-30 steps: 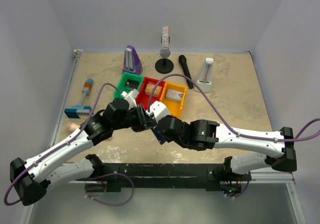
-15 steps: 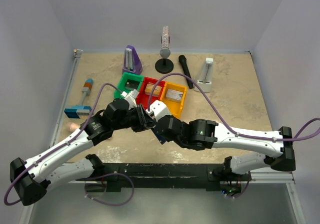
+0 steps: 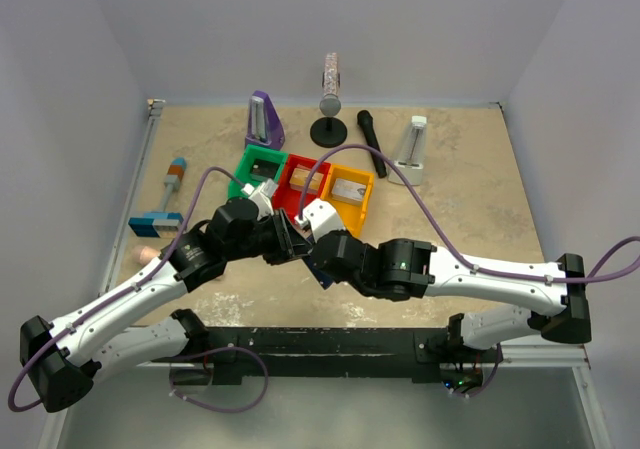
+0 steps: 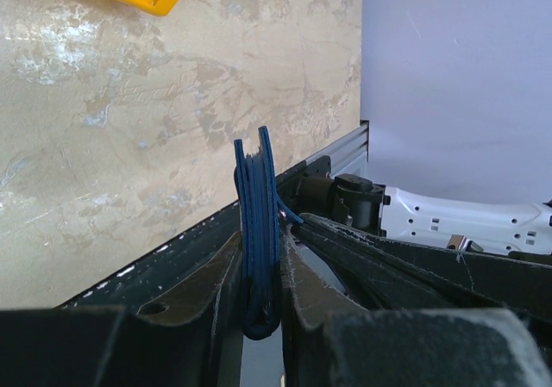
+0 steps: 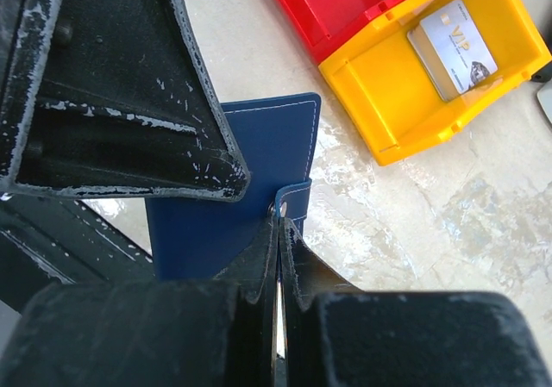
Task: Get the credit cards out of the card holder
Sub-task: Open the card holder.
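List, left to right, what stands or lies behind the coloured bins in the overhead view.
purple pyramid-shaped object → glittery tube on a black stand → black stick-shaped object → white pyramid-shaped object

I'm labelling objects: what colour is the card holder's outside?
Navy blue with pale edge stitching; the card holder shows best in the right wrist view.

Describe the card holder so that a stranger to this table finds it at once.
From the yellow bin, come towards the robot's bases, where the left gripper and right gripper meet. The card holder is the flat dark blue wallet clamped in the left one, its snap tab pinched by the right. It alone is held; the blue-and-white block lies far left.
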Robot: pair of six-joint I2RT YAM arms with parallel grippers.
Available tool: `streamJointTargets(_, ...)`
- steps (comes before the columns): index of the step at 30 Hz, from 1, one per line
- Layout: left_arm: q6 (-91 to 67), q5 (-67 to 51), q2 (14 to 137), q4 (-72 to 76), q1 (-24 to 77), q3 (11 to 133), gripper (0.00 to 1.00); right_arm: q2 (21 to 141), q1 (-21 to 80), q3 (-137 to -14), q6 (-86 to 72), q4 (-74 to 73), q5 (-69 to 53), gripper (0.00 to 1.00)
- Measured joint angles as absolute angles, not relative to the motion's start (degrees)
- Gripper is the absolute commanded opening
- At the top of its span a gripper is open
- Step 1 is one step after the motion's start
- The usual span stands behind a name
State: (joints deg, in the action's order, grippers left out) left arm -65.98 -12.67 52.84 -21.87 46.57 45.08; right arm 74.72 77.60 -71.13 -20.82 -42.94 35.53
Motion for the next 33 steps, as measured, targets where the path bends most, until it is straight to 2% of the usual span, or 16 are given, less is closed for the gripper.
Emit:
streamJointTargets(15, -66.0, -14.98, 51.83, -21.67, 46.63, 45.08, 0.0, 74.48, 75.31, -71.11, -21.1, -48.03, 39.51, 0.01)
streamJointTargets(21, -65.32, -16.12, 51.44, -21.26, 44.71, 43.68, 0.0, 71.48, 75.31, -71.11, -21.65, -49.28, 39.33, 0.36)
streamJointTargets(23, -64.18, -17.12, 51.48, -21.5, 42.94, 43.03, 0.0, 69.69, 75.31, -71.13, -21.76, -49.87, 39.2, 0.41)
streamJointTargets(26, -61.63, -17.52, 51.46, -21.82, 41.23, 42.72, 0.0, 66.83, 75.31, -71.29, -21.58, -50.02, 38.44, 0.55)
streamJointTargets(30, -57.08, -17.1, 50.04, -20.8, 40.88, 41.6, 0.0, 63.37, 75.31, -70.85, -20.27, -47.68, 36.03, 0.66)
streamJointTargets(33, -52.18, -17.87, 46.89, -16.69, 40.88, 38.94, 0.0, 59.29, 75.26, -66.96, -18.5, -41.69, 32.03, 0.66)
